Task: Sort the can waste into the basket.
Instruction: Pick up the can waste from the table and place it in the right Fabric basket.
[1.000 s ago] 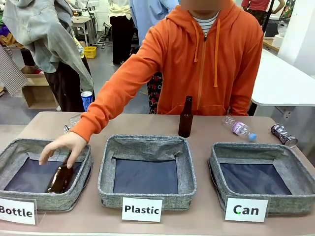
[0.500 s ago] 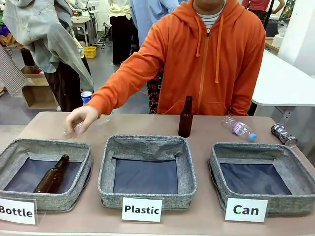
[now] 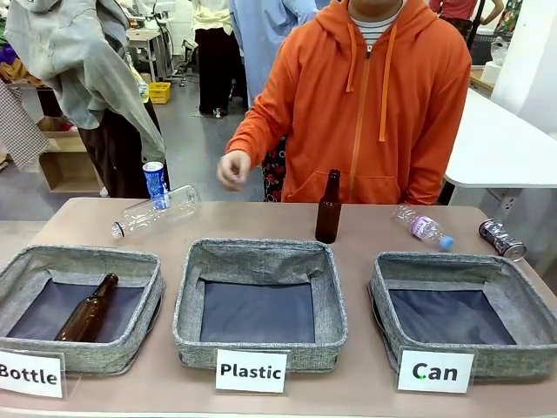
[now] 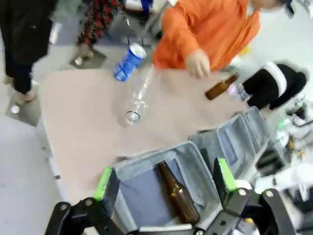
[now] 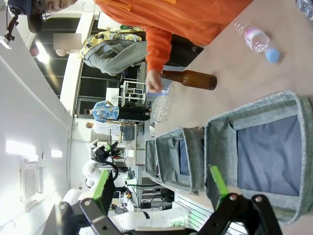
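Left gripper [image 4: 164,178]: fingers wide apart with nothing between them, held up short of the Bottle basket [image 3: 78,259], on its near side
Right gripper [image 5: 160,182]: fingers spread wide, holding nothing, held up short of the Can basket [image 3: 452,268], on its near side
Blue can [image 3: 154,180]: upright at the table's far left edge, just behind the big clear bottle [image 3: 157,212]; I cannot tell whether the two touch
Silver can [image 3: 502,239]: on its side at the far right of the table [image 3: 365,383], beyond the Can basket's far right corner and apart from it
Can basket: rightmost of three grey fabric baskets in a row, dark lining showing, a white "Can" sign [image 3: 435,372] at its near wall
Plastic basket [image 3: 261,259]: middle of the row, sign in front
Bottle basket: leftmost, with a brown bottle [image 3: 87,309] lying slantwise inside, neck toward the far side
Upright bottle [image 3: 328,207]: brown glass, standing just behind the Plastic basket's far wall
Big clear bottle: lying on its side behind the Bottle basket, cap end toward the left
Small clear bottle [image 3: 422,228]: purple label and blue cap, lying behind the Can basket, between the upright bottle and the silver can
Person: orange hoodie, at the far side of the table
Hand [image 3: 233,169]: raised above the far edge, loosely curled, touching none of the things, between the blue can and the upright bottle
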